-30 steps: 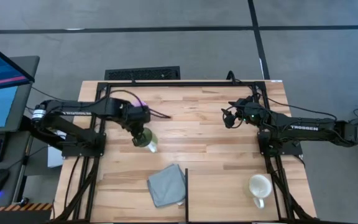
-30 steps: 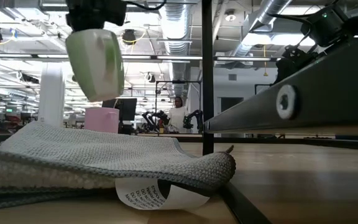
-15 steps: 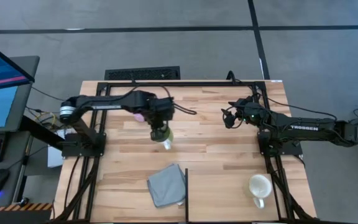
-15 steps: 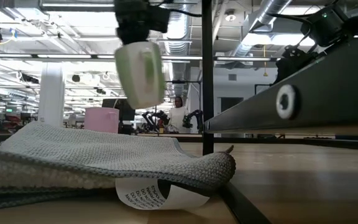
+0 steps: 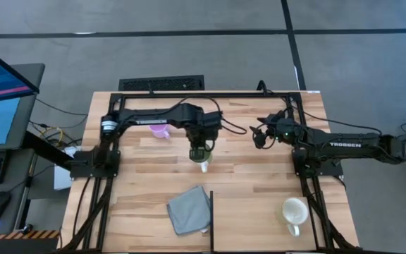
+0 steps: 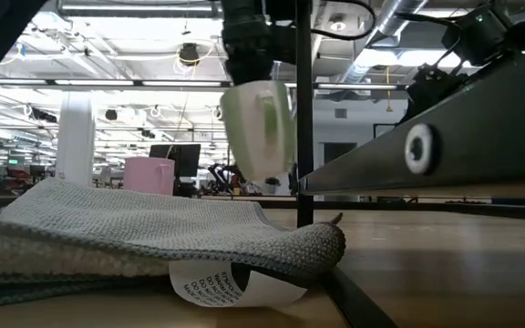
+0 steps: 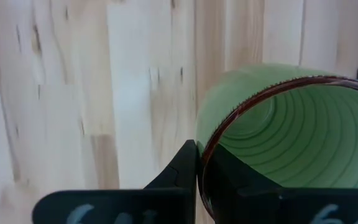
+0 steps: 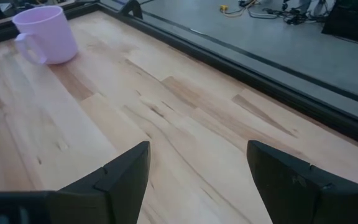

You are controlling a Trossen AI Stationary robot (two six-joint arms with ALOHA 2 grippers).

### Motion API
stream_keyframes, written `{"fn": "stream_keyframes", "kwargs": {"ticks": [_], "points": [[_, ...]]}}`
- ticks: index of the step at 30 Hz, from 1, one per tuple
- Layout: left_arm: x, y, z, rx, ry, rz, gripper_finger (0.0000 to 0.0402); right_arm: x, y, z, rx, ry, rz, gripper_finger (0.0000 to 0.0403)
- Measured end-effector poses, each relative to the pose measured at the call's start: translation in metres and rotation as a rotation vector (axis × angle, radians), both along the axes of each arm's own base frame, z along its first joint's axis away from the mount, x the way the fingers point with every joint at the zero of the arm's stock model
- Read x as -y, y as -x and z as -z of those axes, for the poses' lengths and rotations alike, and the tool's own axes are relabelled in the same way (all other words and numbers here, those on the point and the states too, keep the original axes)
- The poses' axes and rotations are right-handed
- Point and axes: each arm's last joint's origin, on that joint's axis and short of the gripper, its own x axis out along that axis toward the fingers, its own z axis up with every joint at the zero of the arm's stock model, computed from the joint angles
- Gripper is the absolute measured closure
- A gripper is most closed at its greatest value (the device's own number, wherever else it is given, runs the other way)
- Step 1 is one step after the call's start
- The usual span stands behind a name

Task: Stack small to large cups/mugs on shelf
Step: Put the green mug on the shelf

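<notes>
**Three mugs, one aloft**

The green mug (image 5: pixel 202 159) hangs above mid-table, pinched by its rim, mouth up. The lilac mug (image 5: pixel 160 131) stands upright near the table's back. The cream mug (image 5: pixel 294 212) sits upright at the front right corner.

I've swung the left arm across toward the bench (image 5: pixel 245 180) centre: a sec ago its left claw (image 5: pixel 201 152) was over the left side, near the arm base, now it's abt mid-bench, arm stretched out. Green mug (image 5: pixel 202 161) went with it, pinched by the rim (image 7: pixel 199 180), off the bench surface. In low view the mug (image 6: pixel 258 130) slid from far left to just beside the black post (image 6: pixel 304 109) and hangs lower. Lilac mug (image 5: pixel 160 131), hidden under the arm before, now shows in high view.
</notes>
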Motion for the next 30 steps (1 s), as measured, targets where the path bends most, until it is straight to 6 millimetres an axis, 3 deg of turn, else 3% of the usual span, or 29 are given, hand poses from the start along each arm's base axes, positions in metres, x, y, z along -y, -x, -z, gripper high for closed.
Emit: {"fn": "stream_keyframes", "kwargs": {"ticks": [17, 30], "points": [[0.011, -0.045, 0.028, 0.022, 0.090, 0.092, 0.0400, -0.002, -0.001, 0.000, 0.000, 0.000, -0.010, 0.0110], [0.021, -0.050, 0.028, 0.055, 0.084, 0.122, 0.0400, -0.002, -0.001, 0.000, 0.000, 0.000, -0.010, 0.0110]]}}
